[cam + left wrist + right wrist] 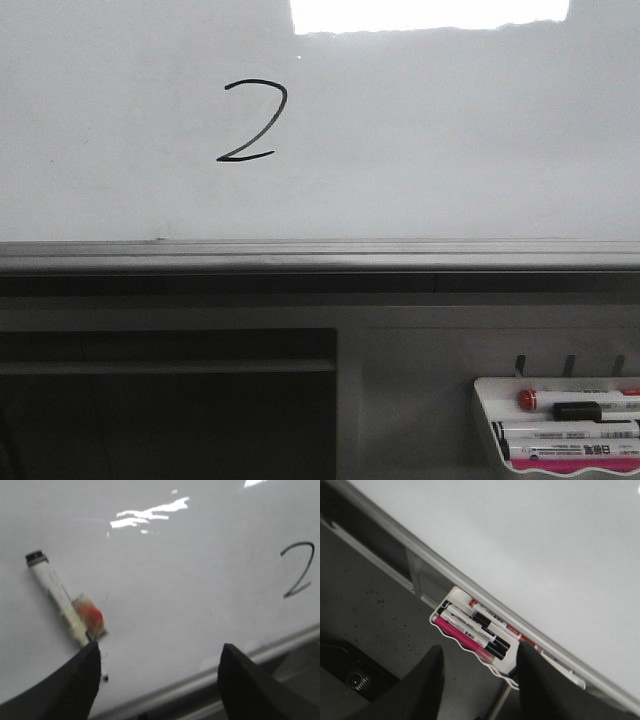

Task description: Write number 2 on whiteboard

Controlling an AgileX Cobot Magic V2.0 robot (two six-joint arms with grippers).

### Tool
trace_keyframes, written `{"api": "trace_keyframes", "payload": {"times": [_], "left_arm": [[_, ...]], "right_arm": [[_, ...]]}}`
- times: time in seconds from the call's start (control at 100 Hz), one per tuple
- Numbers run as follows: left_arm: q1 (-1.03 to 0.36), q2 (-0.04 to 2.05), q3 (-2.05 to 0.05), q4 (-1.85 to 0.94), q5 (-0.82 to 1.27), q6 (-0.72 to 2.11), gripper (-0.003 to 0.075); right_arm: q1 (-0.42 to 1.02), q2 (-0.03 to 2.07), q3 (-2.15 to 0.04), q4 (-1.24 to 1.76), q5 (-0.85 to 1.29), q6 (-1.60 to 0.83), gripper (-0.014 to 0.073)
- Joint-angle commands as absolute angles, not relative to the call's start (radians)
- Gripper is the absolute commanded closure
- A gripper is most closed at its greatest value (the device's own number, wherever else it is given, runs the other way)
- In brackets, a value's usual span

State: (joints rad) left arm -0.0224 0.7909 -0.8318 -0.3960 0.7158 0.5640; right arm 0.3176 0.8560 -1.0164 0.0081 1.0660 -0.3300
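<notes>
You've got the 2 (251, 122) drawn upper-left on the whiteboard (450, 150). Left tool (160, 675) spread, marker (65, 600) at one finger, looks released; right tool (480, 680) spread, empty, over tray (470, 630).

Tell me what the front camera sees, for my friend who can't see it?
A black 2 is drawn on a big whiteboard, left of the middle. Below the board's grey rail, at the lower right, a small white tray holds markers. No robot arm shows in this view.
</notes>
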Motion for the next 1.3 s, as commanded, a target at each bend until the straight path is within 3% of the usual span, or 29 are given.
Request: {"api": "trace_keyframes", "payload": {"times": [0.0, 0.12, 0.3, 0.51, 0.61, 0.78, 1.29], "left_arm": [[-0.001, 0.719, -0.887, -0.256, 0.840, 0.391, 0.0258], [0.012, 0.621, -0.886, -0.141, 0.932, 0.251, 0.0260], [0.014, 0.506, -0.792, -0.129, 0.855, 0.204, 0.0319], [0.014, 0.468, -0.618, -0.148, 0.618, 0.204, 0.0596], [0.014, 0.468, -0.563, -0.170, 0.489, 0.204, 0.0741], [0.014, 0.468, -0.492, -0.220, 0.319, 0.204, 0.0740], [-0.002, 0.451, -0.462, -0.220, 0.320, 0.204, 0.0740]], "right_arm": [[0.311, 0.824, -1.006, -0.085, 1.019, -0.137, 0.0315], [0.311, 0.752, -0.910, -0.109, 0.935, -0.020, 0.0348], [0.311, 0.619, -0.747, -0.108, 0.733, 0.103, 0.0418], [0.311, 0.507, -0.622, -0.108, 0.560, 0.119, 0.0662], [0.311, 0.482, -0.588, -0.109, 0.475, 0.119, 0.0666], [0.311, 0.481, -0.532, -0.093, 0.399, 0.119, 0.0666], [0.311, 0.481, -0.521, -0.093, 0.428, 0.119, 0.0666]]}}
